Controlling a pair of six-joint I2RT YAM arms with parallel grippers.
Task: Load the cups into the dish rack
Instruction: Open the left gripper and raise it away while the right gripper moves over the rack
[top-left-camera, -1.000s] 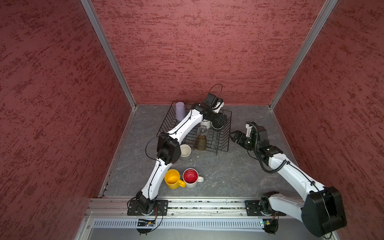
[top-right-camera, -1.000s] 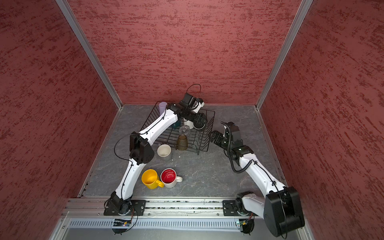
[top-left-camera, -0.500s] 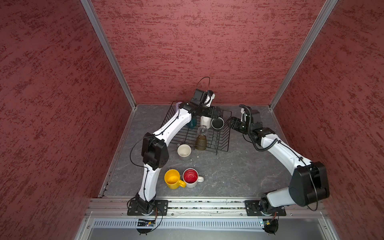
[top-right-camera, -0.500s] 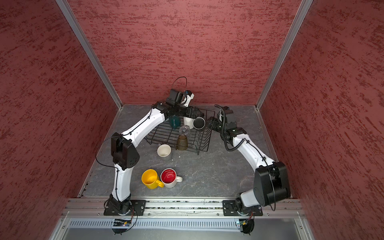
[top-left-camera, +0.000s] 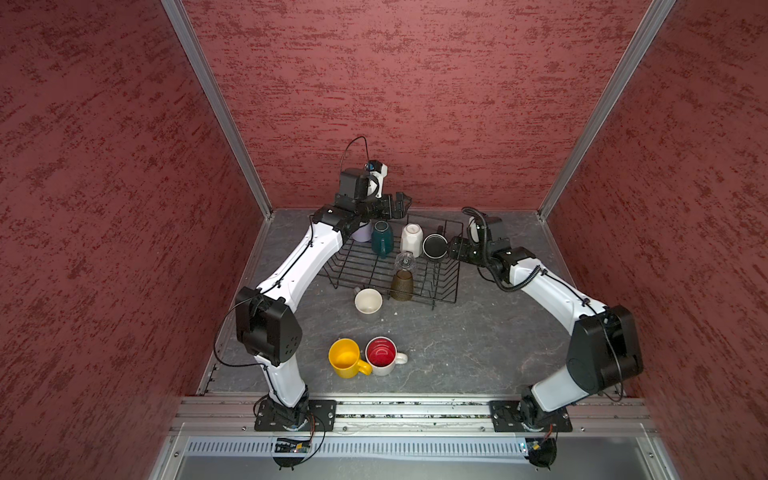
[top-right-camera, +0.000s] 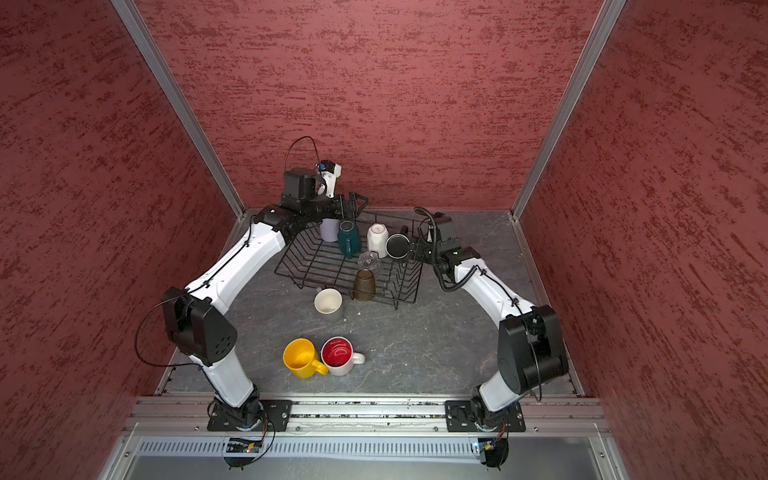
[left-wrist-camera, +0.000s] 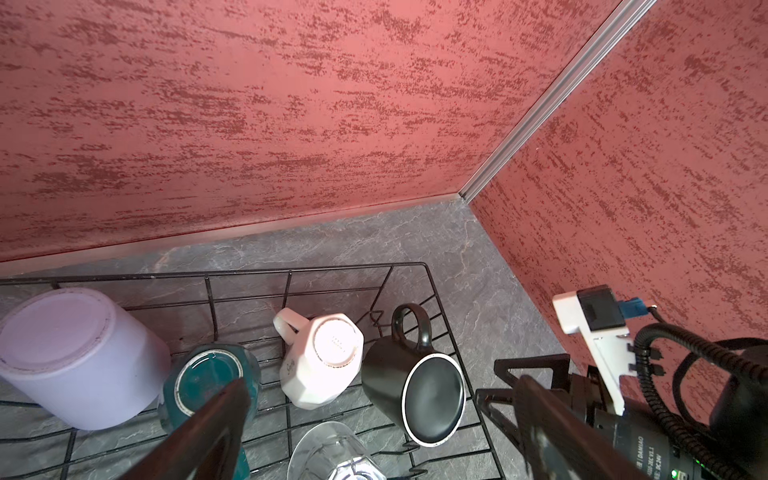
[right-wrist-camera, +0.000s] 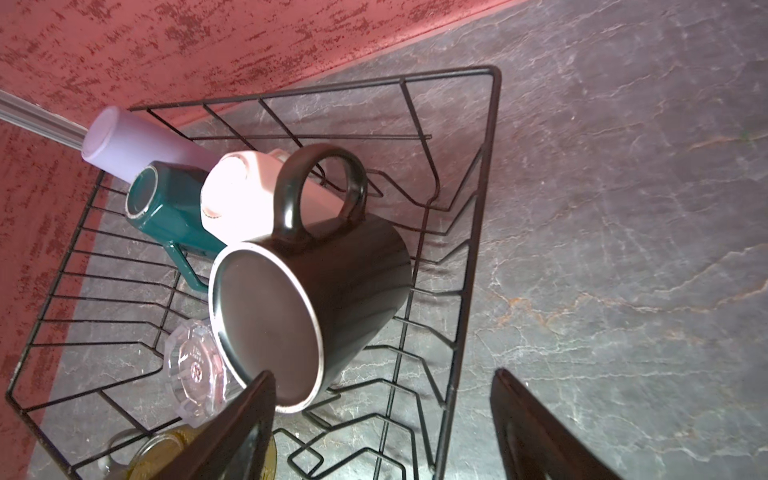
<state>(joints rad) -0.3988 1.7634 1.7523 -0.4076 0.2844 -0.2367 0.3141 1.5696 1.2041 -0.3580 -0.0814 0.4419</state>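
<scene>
1. In both top views the dish rack (top-left-camera: 361, 270) is at the back of the bench (top-left-camera: 457, 353); the yellow mug (top-left-camera: 345, 357), red-inside mug (top-left-camera: 381, 355) and grey mug (top-left-camera: 368, 300) are outside it.
2. Left wrist view: the left tool (left-wrist-camera: 380, 388) is wide and holds nothing; the teal mug (left-wrist-camera: 208, 374) and black mug (left-wrist-camera: 415, 386) sit in the dish rack.
3. Right wrist view: the right tool (right-wrist-camera: 384, 376) is wide, with nothing between its fingers (right-wrist-camera: 245, 424); the black mug (right-wrist-camera: 324, 291) lies tilted, just beside 1 finger.

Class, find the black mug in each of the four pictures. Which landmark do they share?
Top view: black mug at the dish rack's far right.
Top view: mug likewise.
Left wrist: mug by the rack corner.
Right wrist: mug fills the middle.
Landmark: white faceted mug beside it everywhere.
</scene>
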